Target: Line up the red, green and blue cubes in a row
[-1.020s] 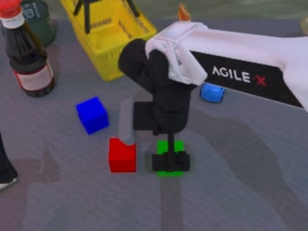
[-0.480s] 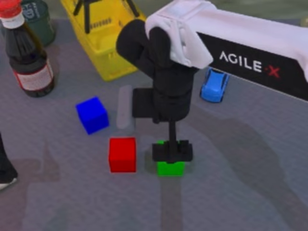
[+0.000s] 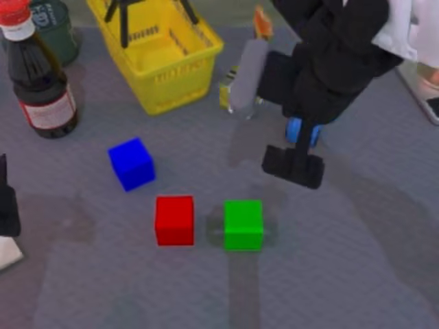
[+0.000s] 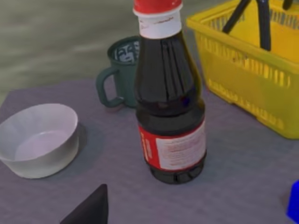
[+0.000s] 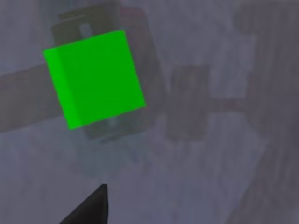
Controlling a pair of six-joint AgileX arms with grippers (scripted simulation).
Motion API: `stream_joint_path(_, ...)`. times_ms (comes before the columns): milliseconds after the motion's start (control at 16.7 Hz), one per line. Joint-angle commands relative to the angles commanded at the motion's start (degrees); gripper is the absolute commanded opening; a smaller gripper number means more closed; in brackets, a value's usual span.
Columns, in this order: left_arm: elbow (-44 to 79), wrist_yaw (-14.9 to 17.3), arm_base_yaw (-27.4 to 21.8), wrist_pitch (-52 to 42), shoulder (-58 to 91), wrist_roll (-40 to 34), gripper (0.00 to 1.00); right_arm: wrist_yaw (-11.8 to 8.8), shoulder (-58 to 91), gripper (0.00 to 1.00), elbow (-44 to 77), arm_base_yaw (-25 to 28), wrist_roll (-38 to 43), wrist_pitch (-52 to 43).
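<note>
Grey cloth covers the surface (image 3: 357,274), where the green cube (image 3: 243,224) sits just beside the red cube (image 3: 174,219), apart but level. The blue cube (image 3: 131,163) lies up-left of them, out of line. Small, matte and rigid, it probably wants a pinch across opposite flat faces. Up and back from the green cube hangs the right gripper (image 3: 293,166), empty, fingers seemingly released. The left gripper (image 3: 7,205) sits parked at the left edge; its fingers' state I cannot tell.

R hand (image 3: 293,166) raised, empty.
</note>
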Motion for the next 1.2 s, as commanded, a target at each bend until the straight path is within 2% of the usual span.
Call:
stream_joint_path(300, 23.9, -0.1, -4.2, -16.0, 29.5, 9.1, 1.0, -1.4, -29.8, 1.0, -23.8, -11.0, 10.0, 16.6)
stream_joint_path(540, 43.8, 0.0, -7.9, -29.8, 55.8, 17.0, 1.0, -1.7, -55.5, 1.0, -46.2, -19.8, 19.1, 30.2)
stream_joint_path(900, 69.3, 0.1, -12.9, -47.3, 87.1, 27.1, 1.0, -0.4, -85.8, 1.0, -75.7, -29.7, 30.8, 47.7)
stream_joint_path(1200, 83.5, 0.1, -15.6, -55.7, 102.2, 32.5, 1.0, 1.2, -102.1, 1.0, -90.5, -34.1, 36.8, 57.4)
